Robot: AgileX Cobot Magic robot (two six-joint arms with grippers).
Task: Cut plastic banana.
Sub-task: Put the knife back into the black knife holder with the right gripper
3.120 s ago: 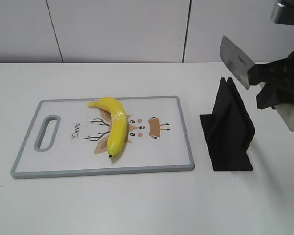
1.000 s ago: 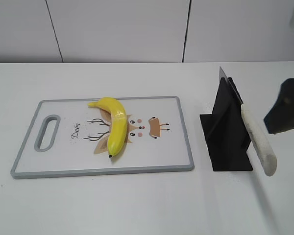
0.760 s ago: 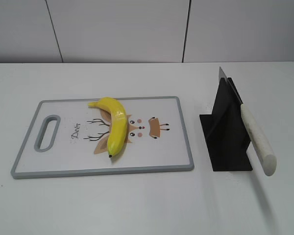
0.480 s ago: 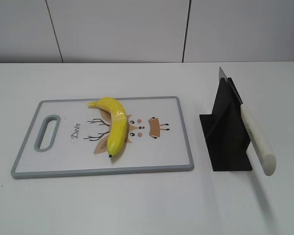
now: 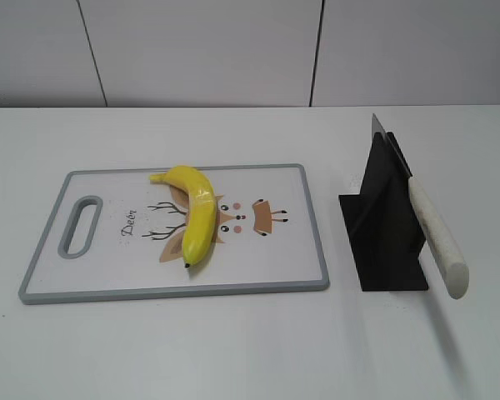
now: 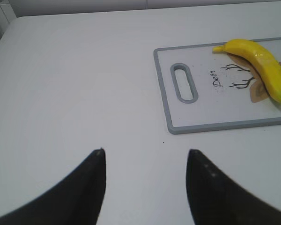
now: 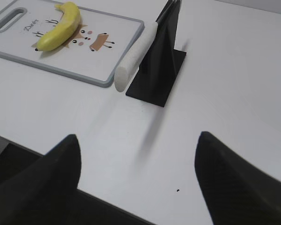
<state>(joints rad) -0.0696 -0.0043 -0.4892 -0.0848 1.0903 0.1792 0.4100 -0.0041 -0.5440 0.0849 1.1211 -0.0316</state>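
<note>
1. The plastic banana (image 5: 196,215) lies whole on the cutting board (image 5: 300,242), near the board's middle and over the left part of its printed deer face, with its stem toward the board's far edge and its small dark tip toward the near edge. A band of clear tape appears to wrap its middle.
2. The cutting board is white with a grey rim and lies flat on the white counter (image 5: 233,350); its handle slot is at the end away from the banana's right side, and the word "Deer" is printed between the slot and the banana.
3. To the right of the cutting board, apart from it, a black knife stand (image 5: 383,229) rests upright on the counter.
4. A knife (image 5: 433,237) sits in the stand's slot, its blade tip poking up at the far side and its white handle slanting out over the stand's near right side, nothing holding it.
5. The left gripper (image 6: 145,185) hangs over bare counter to the left of the cutting board, its jaws spread wide and empty.
6. The right gripper (image 7: 138,176) hangs over the counter on the near side of the knife stand, jaws also spread wide and empty.
</note>
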